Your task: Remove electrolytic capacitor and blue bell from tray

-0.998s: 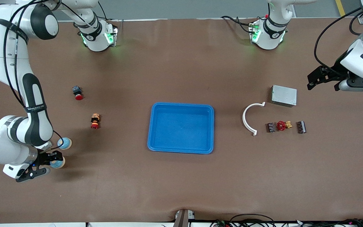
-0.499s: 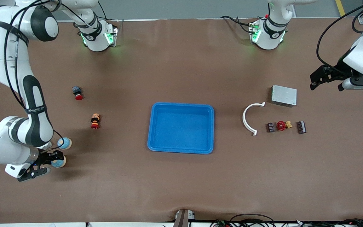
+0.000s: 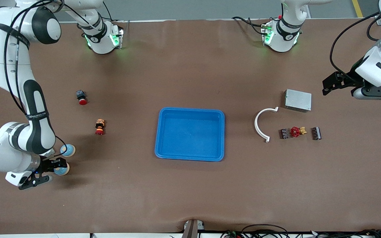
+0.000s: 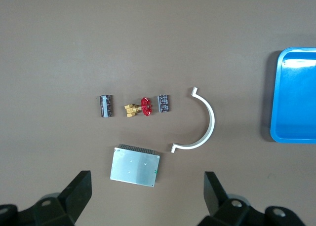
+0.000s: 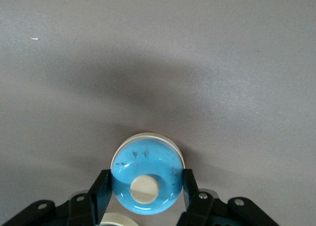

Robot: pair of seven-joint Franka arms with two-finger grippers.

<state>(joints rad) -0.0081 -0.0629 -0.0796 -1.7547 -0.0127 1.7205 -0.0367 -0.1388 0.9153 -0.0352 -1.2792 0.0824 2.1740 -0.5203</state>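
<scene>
Blue tray (image 3: 190, 134) sits mid-desk and shows nothing inside. Right gripper (image 3: 55, 168) is low at the right arm's end of the desk, jaws clamped on a blue bell (image 5: 146, 179); the right wrist view shows the black fingers (image 5: 101, 194) pressing either side of the dome, white button on top, white base rim under it. A second bell (image 3: 68, 150) stands just beside it, farther from the front camera. Left gripper (image 4: 148, 199) hangs over the left arm's end, above the grey box (image 3: 298, 100), jaws spread wide and holding nothing; that arm waits. Two dark capacitors (image 4: 105, 106) (image 4: 163, 103) lie flanking a red-handled valve (image 4: 138, 108), near a white arc (image 4: 200, 125). Two red-capped buttons (image 3: 99, 127) (image 3: 81, 97) lie between the bells and the tray. Both task items appear already out of the tray. Handling judgement: bell looks light, rigid, its smooth dome likely slippery, so a grip low across its widest part seems safest. A capacitor, small and stiff, may roll; pinch across its body.
</scene>
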